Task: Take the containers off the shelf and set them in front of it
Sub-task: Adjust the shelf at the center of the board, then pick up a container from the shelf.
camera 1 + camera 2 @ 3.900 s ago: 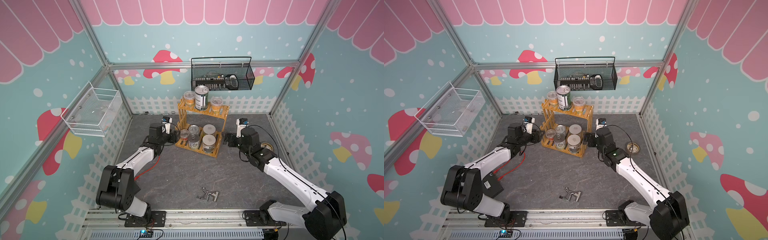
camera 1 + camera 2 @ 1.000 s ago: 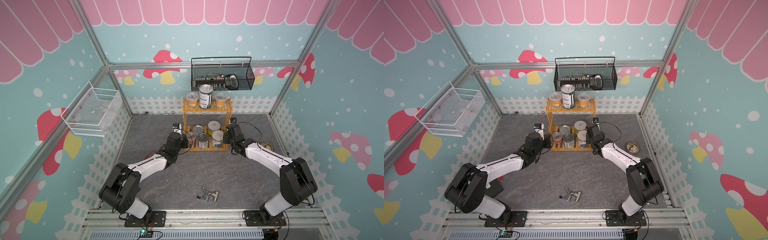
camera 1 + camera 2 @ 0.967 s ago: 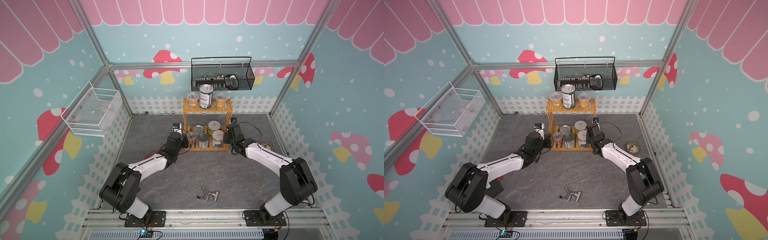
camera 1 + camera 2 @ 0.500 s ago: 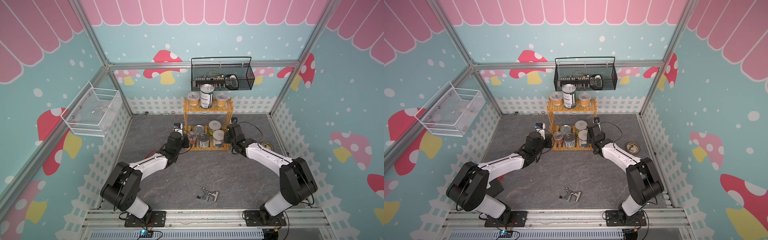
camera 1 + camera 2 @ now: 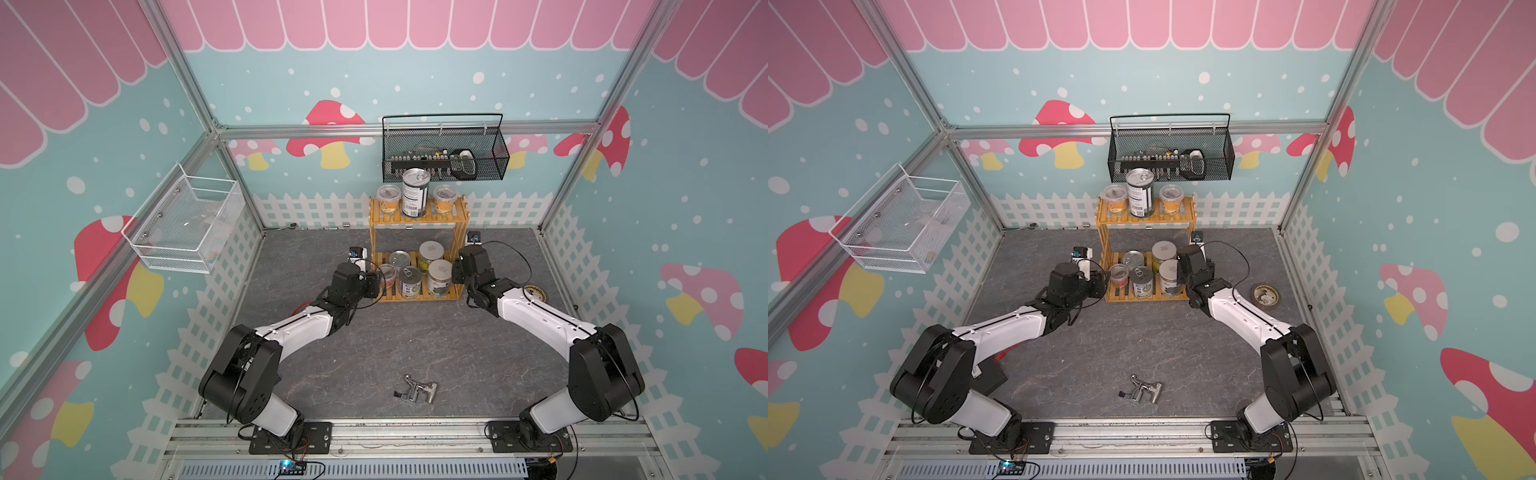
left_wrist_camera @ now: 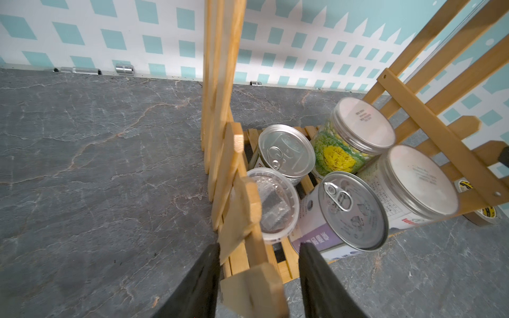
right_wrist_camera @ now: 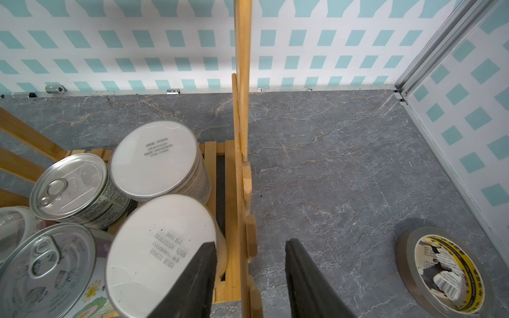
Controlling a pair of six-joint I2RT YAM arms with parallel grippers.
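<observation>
Eight containers [image 5: 410, 282] stand on the shelf [image 5: 436, 220], three on its top tier and five on the bottom one. At the shelf's left end the left tool [image 6: 259, 247] is spread astride a side slat, with the clear cup [image 6: 271, 203] just inside. The right tool [image 7: 248, 243], also spread, straddles the right end beside the near white-lidded jar [image 7: 162, 247]. A tape roll [image 5: 534, 293] lies on the counter [image 5: 374, 353] further right.

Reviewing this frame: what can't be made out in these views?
- Black mesh basket contents: too small, behind mesh, in both top views.
- Metal piece near the table's front: too small to identify.
- Clear cup, left wrist view: partly hidden by the shelf's side slats.
- Tape roll, left wrist view: mostly behind the shelf's frame.
</observation>
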